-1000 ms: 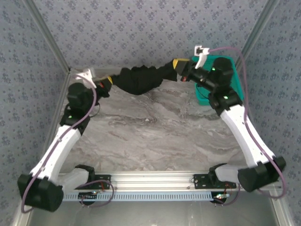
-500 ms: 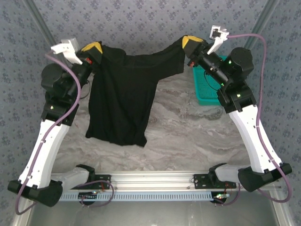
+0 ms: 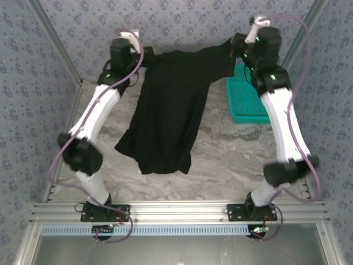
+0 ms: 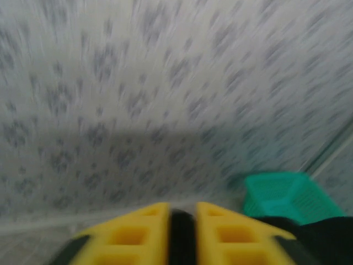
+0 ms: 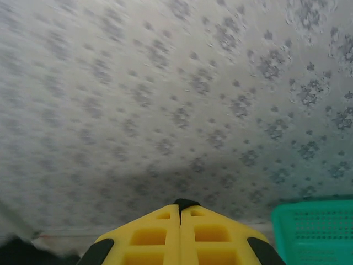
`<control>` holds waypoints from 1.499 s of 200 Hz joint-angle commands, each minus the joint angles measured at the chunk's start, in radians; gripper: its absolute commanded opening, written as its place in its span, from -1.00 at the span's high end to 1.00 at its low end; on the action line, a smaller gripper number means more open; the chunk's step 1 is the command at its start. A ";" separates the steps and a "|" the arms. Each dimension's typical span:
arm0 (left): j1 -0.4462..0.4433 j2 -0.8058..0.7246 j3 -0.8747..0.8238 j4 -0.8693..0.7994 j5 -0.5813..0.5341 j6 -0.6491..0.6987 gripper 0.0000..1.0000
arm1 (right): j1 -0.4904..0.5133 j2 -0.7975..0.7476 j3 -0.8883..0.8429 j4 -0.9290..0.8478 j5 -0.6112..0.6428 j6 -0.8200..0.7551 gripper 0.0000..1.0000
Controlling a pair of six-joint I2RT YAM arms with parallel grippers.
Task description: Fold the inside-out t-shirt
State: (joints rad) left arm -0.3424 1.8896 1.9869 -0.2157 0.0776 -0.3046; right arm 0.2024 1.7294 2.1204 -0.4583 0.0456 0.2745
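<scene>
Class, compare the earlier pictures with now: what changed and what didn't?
The left end effector and right end effector rose, lifting the bunched t-shirt until it hangs spread between them. Both keep their grip; the basket stayed put.

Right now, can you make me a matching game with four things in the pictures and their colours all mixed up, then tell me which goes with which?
Things:
1. t-shirt
2. basket
3. table
4. right gripper

Colours:
A. teal
B. yellow
C. black
D. grey marble

Pairs: 1-C, 2-A, 3-D, 4-B.
</scene>
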 commanded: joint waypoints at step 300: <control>0.198 -0.048 -0.785 -0.103 0.125 -0.010 -0.36 | 0.263 0.266 -0.821 -0.239 -0.206 0.110 0.31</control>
State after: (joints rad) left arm -0.1501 1.9350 1.2480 -0.2893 0.2214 -0.3157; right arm 0.4522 2.0819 1.4960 -0.5591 -0.1398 0.3508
